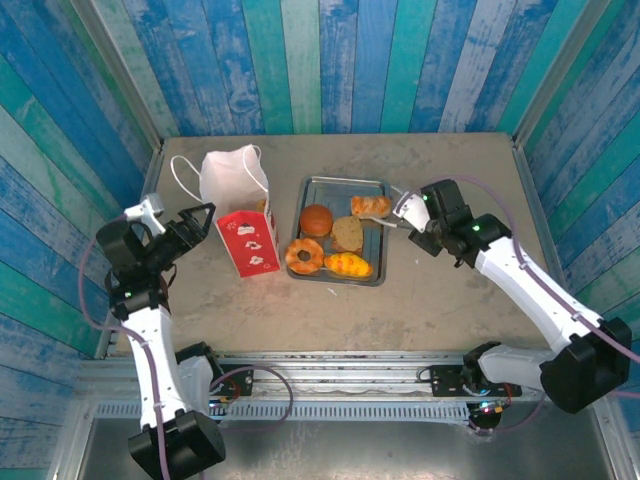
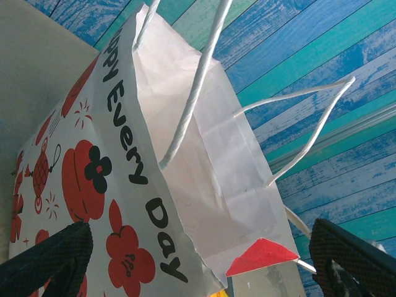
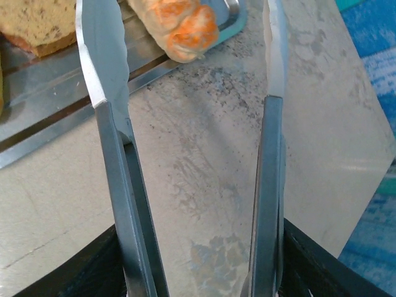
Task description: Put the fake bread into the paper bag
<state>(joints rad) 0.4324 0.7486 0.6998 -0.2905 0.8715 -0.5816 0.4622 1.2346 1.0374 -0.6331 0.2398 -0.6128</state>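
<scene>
Left claw stands wide apart, with the bag just to its right (upright, mouth open). Right claw is clamped on the tongs, whose blades are parted. The bread lies on the tray left of that claw, one roll just ahead of the blades.

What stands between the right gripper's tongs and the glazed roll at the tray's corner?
Nothing visible. The open tongs point at the roll, with only the roll's near end, bare tray edge and tabletop between their blades.
</scene>
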